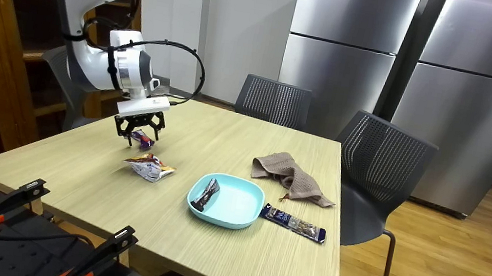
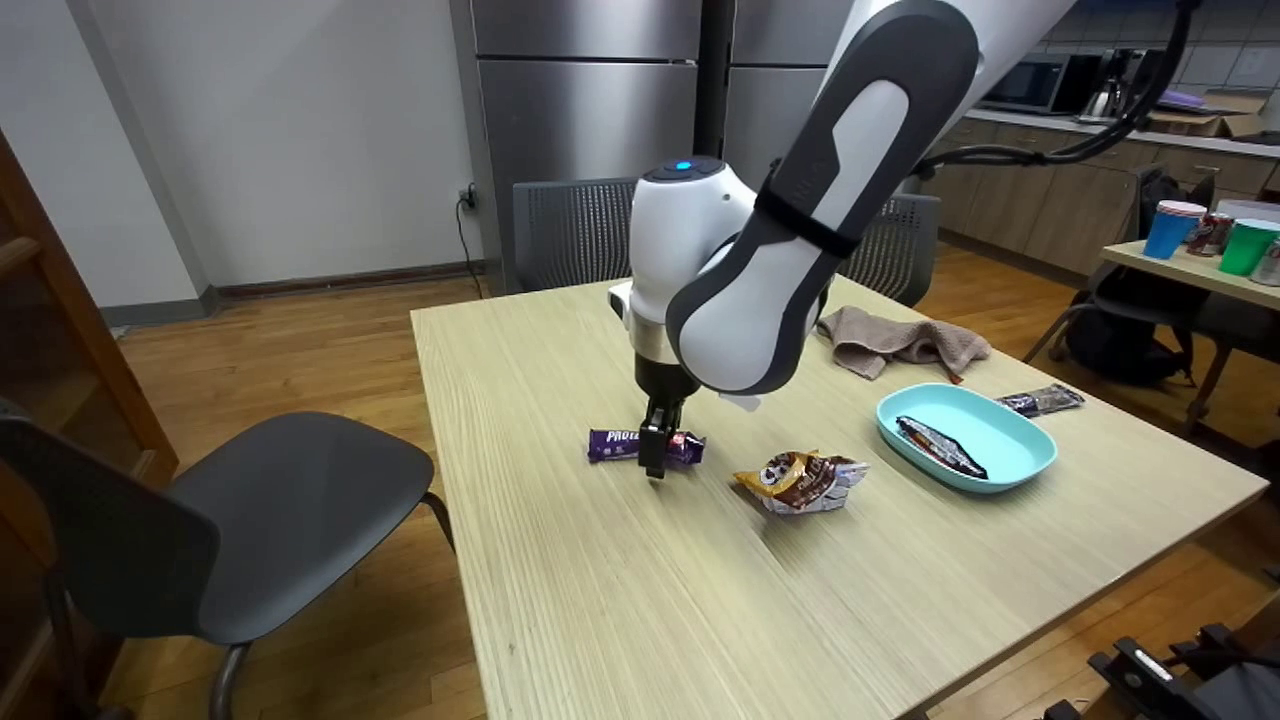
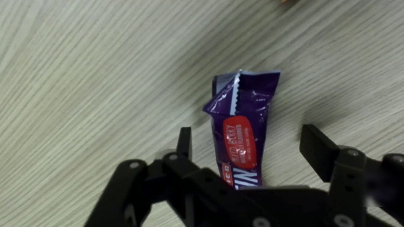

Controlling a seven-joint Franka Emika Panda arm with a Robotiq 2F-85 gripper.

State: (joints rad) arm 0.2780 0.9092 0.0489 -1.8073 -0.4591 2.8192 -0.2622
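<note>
My gripper (image 3: 247,134) is open, its two black fingers on either side of a purple wrapped bar (image 3: 243,94) with a red oval label. Table shows between the bar and each finger, so neither touches it. In the wrist view, the bar's lower part is hidden behind the gripper body. In both exterior views, the gripper (image 1: 143,140) (image 2: 653,465) is low over the table around the bar (image 1: 144,139) (image 2: 612,446), which lies flat. A crumpled brown and orange snack bag (image 1: 150,167) (image 2: 805,483) lies close by.
A light blue tray (image 1: 237,206) (image 2: 1015,445) holds a dark wrapper (image 1: 206,195) (image 2: 940,447). A dark blue bar (image 1: 294,223) (image 2: 1042,400) lies beside the tray. A brown cloth (image 1: 289,174) (image 2: 900,342) lies near the table edge. Chairs (image 1: 375,178) (image 2: 300,520) stand around the table.
</note>
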